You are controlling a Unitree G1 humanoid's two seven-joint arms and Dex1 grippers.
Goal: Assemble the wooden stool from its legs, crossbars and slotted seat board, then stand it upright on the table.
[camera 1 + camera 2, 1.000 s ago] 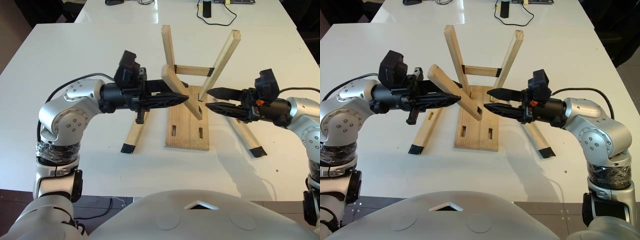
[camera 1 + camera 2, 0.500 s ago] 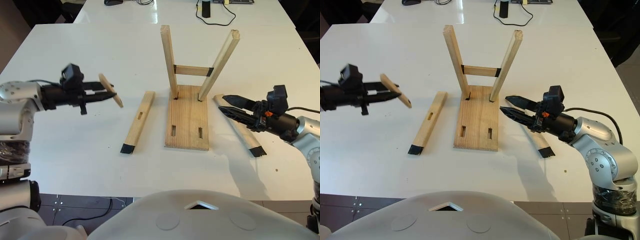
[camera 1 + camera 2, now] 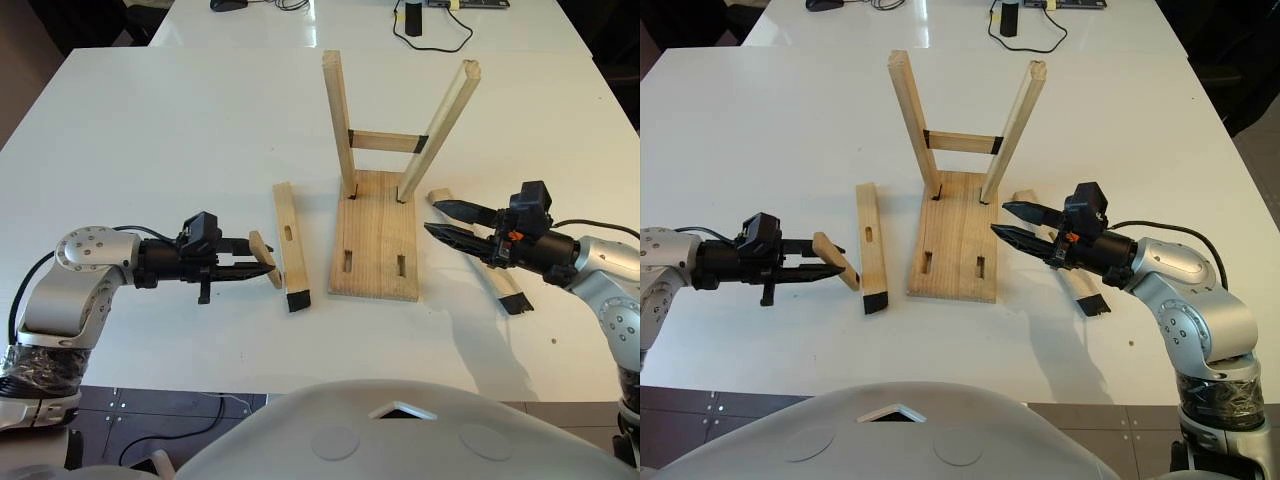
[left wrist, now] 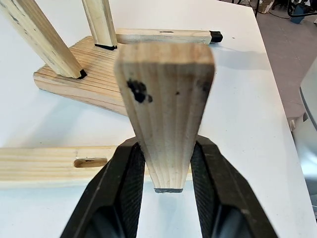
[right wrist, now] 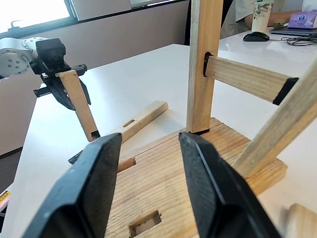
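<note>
the left jaws are clamped on a short crossbar (image 3: 262, 259), the black pads (image 4: 124, 188) pressing its two flat faces near one end. the bar hangs down from the pads at a tilt, its free end lowered, and the left arm reaches in low over the near left part of the bench (image 3: 150, 130).

just beside that bar, toward the middle, a loose leg (image 3: 288, 245) lies flat on the bench with its slotted face up and its black-capped end toward the robot. whether the held bar touches the leg cannot be told.

the right jaws are spread open with nothing between them, the fingers (image 5: 99, 183) pointing toward the seat board (image 3: 375, 235) from its right side. they hover just beside the board's right edge and over a second loose leg (image 3: 500, 280), which lies slantwise on the bench with its black cap nearest the robot.

the seat board lies flat at the middle of the bench. two upright legs (image 3: 337, 120) stand in the slots at its far end, leaning apart toward the top, and a fitted crossbar (image 3: 387, 141) joins them about halfway up. two slots (image 3: 346, 261) show in the board's near half.

beyond, a second white table (image 3: 350, 25) carries a black cable.
</note>
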